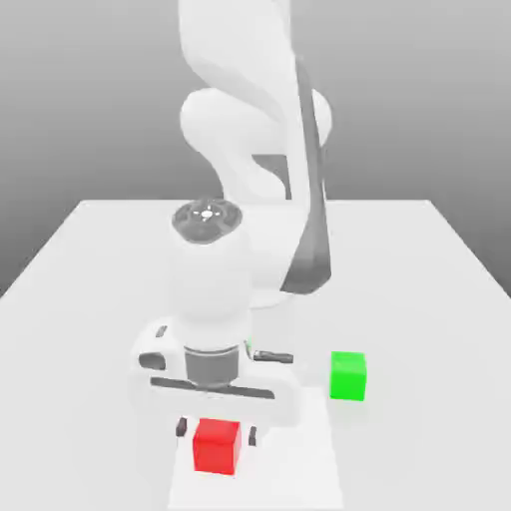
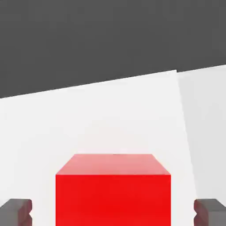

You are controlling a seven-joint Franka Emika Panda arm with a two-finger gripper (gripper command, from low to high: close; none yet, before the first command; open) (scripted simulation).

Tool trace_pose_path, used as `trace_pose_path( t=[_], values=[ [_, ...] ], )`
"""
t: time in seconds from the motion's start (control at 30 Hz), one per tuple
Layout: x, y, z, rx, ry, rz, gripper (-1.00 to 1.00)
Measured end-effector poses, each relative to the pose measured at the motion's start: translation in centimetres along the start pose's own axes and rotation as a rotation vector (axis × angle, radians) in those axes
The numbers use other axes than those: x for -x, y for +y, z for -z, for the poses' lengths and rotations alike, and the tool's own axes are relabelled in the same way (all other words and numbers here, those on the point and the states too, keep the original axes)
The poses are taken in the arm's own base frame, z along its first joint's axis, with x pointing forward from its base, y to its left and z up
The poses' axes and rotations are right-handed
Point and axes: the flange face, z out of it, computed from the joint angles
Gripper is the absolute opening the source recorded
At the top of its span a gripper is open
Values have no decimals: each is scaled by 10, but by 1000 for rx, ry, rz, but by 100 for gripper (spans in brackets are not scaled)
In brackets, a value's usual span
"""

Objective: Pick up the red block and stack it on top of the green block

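Note:
The red block (image 1: 217, 449) rests on the white table (image 1: 419, 279) near its front edge. My gripper (image 1: 217, 431) is lowered around it and open, with one dark finger (image 1: 182, 427) on each side and a small gap to the block's faces. In the hand view the red block (image 2: 113, 190) sits centred between the fingertips (image 2: 15, 212), which stand clear of it on both sides of my gripper (image 2: 113, 212). The green block (image 1: 348, 376) sits on the table to the exterior view's right of the red one, a short way farther back.
The white arm's base and links (image 1: 259, 150) rise behind the hand at the table's middle. A paler strip of the table surface (image 1: 299, 469) runs under the hand to the front edge.

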Motion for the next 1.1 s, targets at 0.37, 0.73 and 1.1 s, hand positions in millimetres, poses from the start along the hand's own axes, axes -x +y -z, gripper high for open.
trace_pose_path(
  t=[0.37, 0.73, 1.1],
  values=[
    [10, -3, 57, -2, -3, 36, -100],
    [219, 2, 97, -4, -5, 873, -100],
    [232, 8, 35, 1, 0, 942, 100]
  ],
)
